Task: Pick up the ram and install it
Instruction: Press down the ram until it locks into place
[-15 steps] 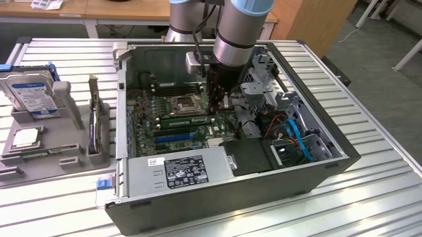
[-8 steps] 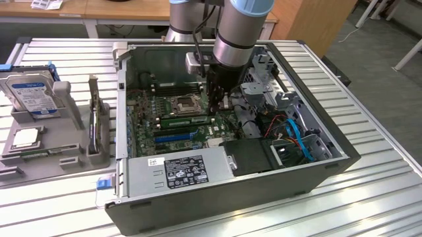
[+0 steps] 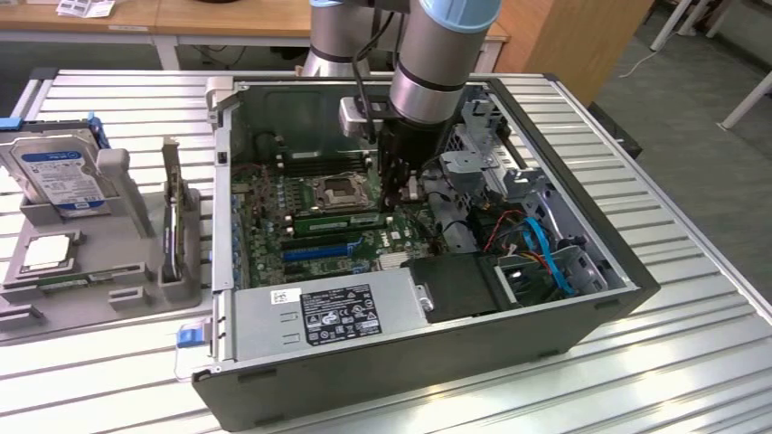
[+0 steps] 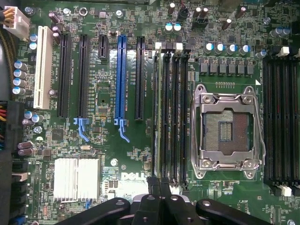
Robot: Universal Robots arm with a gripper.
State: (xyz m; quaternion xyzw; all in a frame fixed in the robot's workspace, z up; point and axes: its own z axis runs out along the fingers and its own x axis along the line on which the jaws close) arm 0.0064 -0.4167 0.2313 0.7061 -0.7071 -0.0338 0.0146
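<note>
Wrist view: the gripper (image 4: 159,185) is hanging over the Dell motherboard (image 4: 108,154) with fingers pressed together, holding nothing. The ram (image 4: 158,110) is sitting upright in a memory slot beside the empty CPU socket (image 4: 227,130).

Evidently a lab or workshop: open grey metal computer case (image 3: 483,353) on ribbed aluminium workbench (image 3: 675,362), grey plastic parts fixture (image 3: 90,271) alongside, light wooden desks (image 3: 181,18) behind.

I count 2 rams (image 4: 158,112), 1 hard drive (image 3: 58,172), 1 CPU socket (image 4: 227,131), 1 heatsink (image 4: 76,179).
</note>
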